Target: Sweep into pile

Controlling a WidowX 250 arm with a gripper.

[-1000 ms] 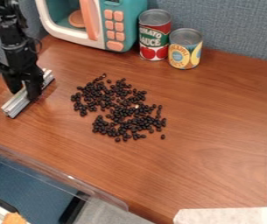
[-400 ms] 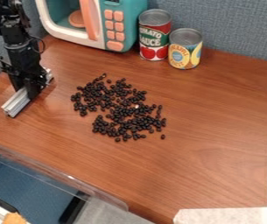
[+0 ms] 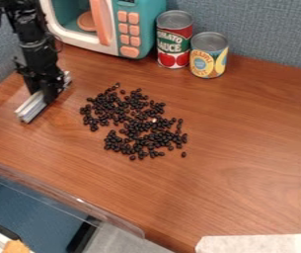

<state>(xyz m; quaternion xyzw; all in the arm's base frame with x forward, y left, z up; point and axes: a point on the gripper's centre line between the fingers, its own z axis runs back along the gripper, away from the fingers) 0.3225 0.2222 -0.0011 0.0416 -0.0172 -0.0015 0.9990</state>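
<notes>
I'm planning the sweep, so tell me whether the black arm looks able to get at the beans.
Probably yes. The claw holds the metal bar beside the beans, nothing appears to stand between them, and the cans are back near the toy microwave, out of that path.

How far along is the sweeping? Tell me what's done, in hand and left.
Done: apparently little; the black beans lie in a loose, ragged spread with bare gaps.
In hand: the gripper holds a silver metal bar, apart from the beans.
Left: probably nearly all the gathering, including a stray bean at the spread's edge.
</notes>
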